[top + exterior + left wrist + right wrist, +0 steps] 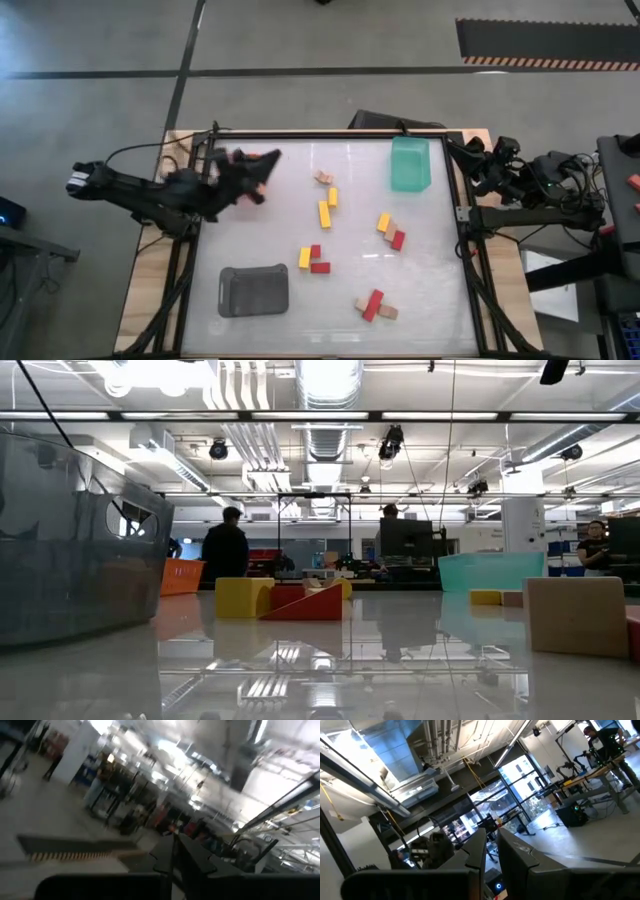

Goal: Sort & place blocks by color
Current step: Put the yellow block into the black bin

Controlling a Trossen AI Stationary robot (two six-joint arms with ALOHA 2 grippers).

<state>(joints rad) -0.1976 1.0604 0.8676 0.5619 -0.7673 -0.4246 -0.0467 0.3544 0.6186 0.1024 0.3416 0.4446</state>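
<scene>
Yellow, red and pale tan blocks lie flat and scattered over the white table: a yellow pair (326,207), a tan one (323,177), a yellow and red group (314,259), another group (391,231), and a red and tan group (373,305). In the low view a yellow block (243,597), a red one (305,603) and a tan one (575,615) show. My left gripper (262,172) (173,851) hovers shut over the table's far left, above the orange tray (266,157). My right gripper (480,160) (492,845) waits shut beyond the table's right edge.
The green tray (410,163) (490,572) stands at the far right. The grey tray (253,290) (70,540) sits near left. The orange tray (180,575) is mostly hidden under my left arm. A black frame (465,215) rims the table. People stand in the room behind.
</scene>
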